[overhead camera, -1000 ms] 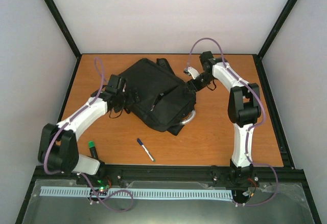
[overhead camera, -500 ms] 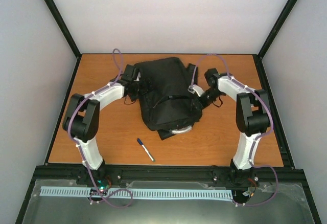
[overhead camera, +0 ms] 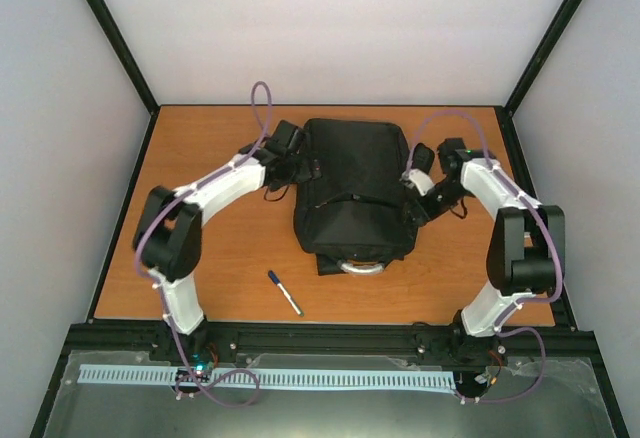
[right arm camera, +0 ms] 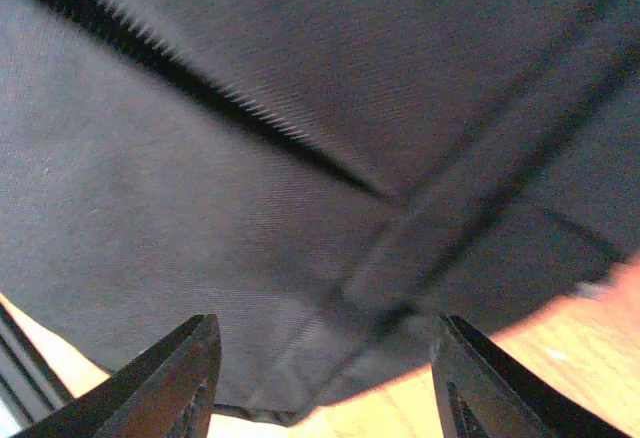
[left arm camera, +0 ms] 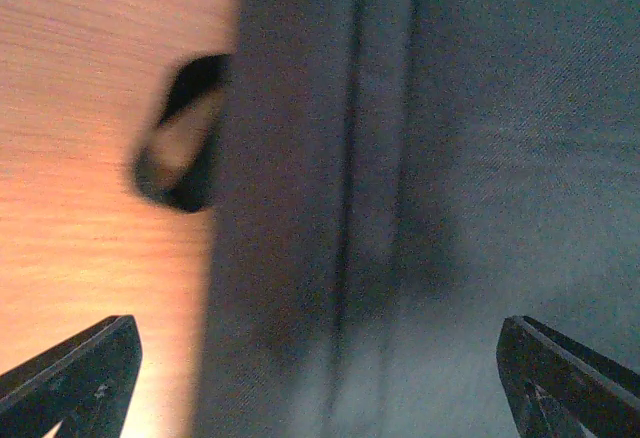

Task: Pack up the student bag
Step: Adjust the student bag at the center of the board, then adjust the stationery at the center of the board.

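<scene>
Currently the bag (overhead camera: 352, 188) is laid flat mid-way across the table (overhead camera: 230, 258), probably being squared for opening. Left gripper (overhead camera: 298, 161) and right gripper (overhead camera: 412, 193) are held against its sides, jaws apart, nothing gripped.

I see the student bag (overhead camera: 352, 183) lying mid-counter (overhead camera: 200, 258), its handle (overhead camera: 361, 267) on the side nearest me. My left gripper (overhead camera: 298, 163) sits against its left edge and my right gripper (overhead camera: 414, 195) against its right. A pen (overhead camera: 285, 292) lies before it, leftward.
</scene>
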`<action>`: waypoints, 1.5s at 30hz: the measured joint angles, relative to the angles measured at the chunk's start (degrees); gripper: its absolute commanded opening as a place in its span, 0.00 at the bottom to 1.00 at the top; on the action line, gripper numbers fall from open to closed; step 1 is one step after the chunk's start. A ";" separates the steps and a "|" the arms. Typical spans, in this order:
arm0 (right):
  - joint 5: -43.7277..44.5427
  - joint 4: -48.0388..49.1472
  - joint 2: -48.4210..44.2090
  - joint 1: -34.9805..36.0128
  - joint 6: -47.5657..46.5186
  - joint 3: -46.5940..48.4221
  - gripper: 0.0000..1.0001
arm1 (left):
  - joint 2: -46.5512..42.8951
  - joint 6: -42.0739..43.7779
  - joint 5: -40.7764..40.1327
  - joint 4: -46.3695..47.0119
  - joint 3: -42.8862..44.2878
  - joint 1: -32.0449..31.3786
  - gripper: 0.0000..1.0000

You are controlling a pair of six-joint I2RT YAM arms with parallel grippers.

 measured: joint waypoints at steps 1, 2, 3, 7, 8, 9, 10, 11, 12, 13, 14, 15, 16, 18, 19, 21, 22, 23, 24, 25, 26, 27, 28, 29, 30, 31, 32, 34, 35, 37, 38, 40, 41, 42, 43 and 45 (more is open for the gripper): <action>0.17 -0.22 -0.39 -1.40 -0.22 0.94 0.62 | -2.75 -0.11 -3.50 -1.64 -1.38 -0.52 1.00; 0.28 -0.24 -0.76 -2.34 -0.28 1.79 0.64 | -6.16 -0.33 -6.84 -2.89 -3.19 -1.03 1.00; 0.33 -0.26 -1.25 -3.45 -0.35 2.91 0.64 | -10.21 -0.72 -10.14 -3.80 -5.53 -1.66 1.00; 0.48 0.07 -2.71 -4.39 0.68 5.88 0.65 | -26.05 -3.69 -22.67 -9.14 -11.47 -8.00 1.00; 0.48 0.17 -2.93 -4.35 0.96 6.29 0.65 | -28.61 -4.81 -25.40 -10.32 -12.15 -10.29 1.00; 0.52 0.24 -3.10 -4.33 1.20 6.69 0.66 | -30.80 -6.32 -28.24 -11.69 -12.96 -12.94 1.00; 0.59 0.35 -3.17 -4.33 1.57 6.95 0.66 | -32.30 -8.00 -30.88 -13.03 -13.97 -15.45 1.00; 0.85 0.55 -3.19 -4.35 1.97 7.08 0.66 | -33.33 -9.94 -33.44 -14.56 -15.13 -18.01 1.00; 1.20 0.68 -3.21 -4.35 2.29 7.19 0.66 | -33.92 -12.11 -35.95 -16.39 -16.39 -20.72 1.00; 1.55 0.79 -3.21 -4.35 2.64 7.30 0.66 | -34.07 -14.95 -39.54 -19.06 -17.88 -24.74 1.00; 1.84 0.92 -3.21 -4.35 2.95 7.45 0.67 | -33.70 -17.11 -42.07 -21.38 -18.73 -28.37 1.00; 2.16 0.94 -3.21 -4.35 3.37 7.74 0.67 | -32.85 -19.47 -44.52 -24.06 -19.06 -32.22 1.00; 2.43 0.98 -3.21 -4.35 3.65 8.11 0.67 | -31.52 -22.16 -46.93 -27.19 -18.84 -35.91 1.00; 2.82 1.16 -3.19 -4.35 4.20 9.20 0.67 | -27.80 -27.56 -51.21 -34.73 -17.03 -42.40 1.00; 2.86 1.22 -3.17 -4.35 4.50 9.70 0.67 | -25.55 -30.45 -53.44 -38.58 -15.87 -45.62 1.00; 2.82 1.44 -3.08 -4.35 5.09 10.78 0.68 | -22.53 -33.83 -55.84 -43.36 -14.95 -50.01 1.00; 2.73 1.64 -3.06 -4.35 5.38 11.10 0.68 | -21.38 -34.88 -56.24 -45.53 -15.10 -51.65 1.00; 2.49 1.84 -3.06 -4.35 5.70 11.28 0.68 | -20.59 -35.93 -56.35 -46.51 -15.47 -52.68 1.00; 2.08 2.01 -3.06 -4.35 5.88 11.34 0.68 | -20.17 -37.07 -56.24 -47.54 -16.15 -53.09 1.00; 1.68 2.10 -3.06 -4.35 6.05 11.34 0.68 | -20.15 -37.70 -56.06 -48.30 -16.96 -53.05 1.00; 1.18 2.16 -3.06 -4.35 6.19 11.34 0.68 | -20.28 -38.05 -55.84 -48.83 -17.66 -52.98 1.00; 0.81 2.27 -3.06 -4.35 6.27 11.32 0.68 | -20.70 -38.18 -55.63 -49.00 -18.34 -52.78 0.99; 0.31 2.54 -3.06 -4.35 6.32 11.26 0.67 | -21.59 -38.01 -55.15 -48.70 -19.21 -52.63 0.97; -0.24 3.02 -3.10 -4.35 6.34 10.97 0.67 | -23.19 -37.27 -54.25 -47.60 -20.46 -52.37 0.95; -0.61 3.37 -3.13 -4.35 6.43 10.71 0.67 | -24.90 -36.41 -53.29 -46.12 -21.59 -52.22 0.93; -1.14 3.78 -3.19 -4.35 6.51 10.23 0.67 | -27.30 -35.08 -51.84 -44.11 -23.19 -51.84 0.91; -1.75 4.35 -3.34 -4.35 6.69 9.42 0.67 | -29.20 -34.14 -50.73 -42.47 -24.55 -51.21 0.89; -2.91 5.09 -3.58 -4.35 6.91 8.02 0.67 | -33.09 -31.87 -47.32 -38.84 -27.89 -48.61 0.86; -3.34 5.38 -3.69 -4.35 6.97 7.48 0.67 | -34.40 -30.77 -45.51 -36.94 -29.59 -46.88 0.85; -4.70 6.29 -4.02 -4.35 7.32 6.08 0.67 | -35.50 -28.81 -41.31 -33.24 -32.96 -43.67 0.83; -5.60 6.99 -4.26 -4.35 7.45 5.31 0.66 | -35.45 -27.61 -38.64 -31.26 -34.69 -41.79 0.82; -6.75 8.00 -4.70 -4.35 7.67 4.24 0.66 | -35.39 -25.97 -34.51 -28.46 -36.96 -39.17 0.80; -7.48 8.55 -5.03 -4.35 7.80 3.54 0.66 | -35.39 -25.16 -32.54 -27.19 -37.88 -37.90 0.78; -8.02 9.01 -5.29 -4.35 8.00 3.04 0.66 | -35.39 -24.44 -30.58 -25.79 -38.66 -36.52 0.77; -8.52 9.57 -5.62 -4.35 8.07 2.43 0.66 | -35.39 -23.58 -28.44 -24.20 -39.45 -35.10 0.76; -9.55 10.86 -6.51 -4.35 8.31 1.16 0.66 | -35.39 -21.94 -24.81 -21.18 -40.76 -32.83 0.73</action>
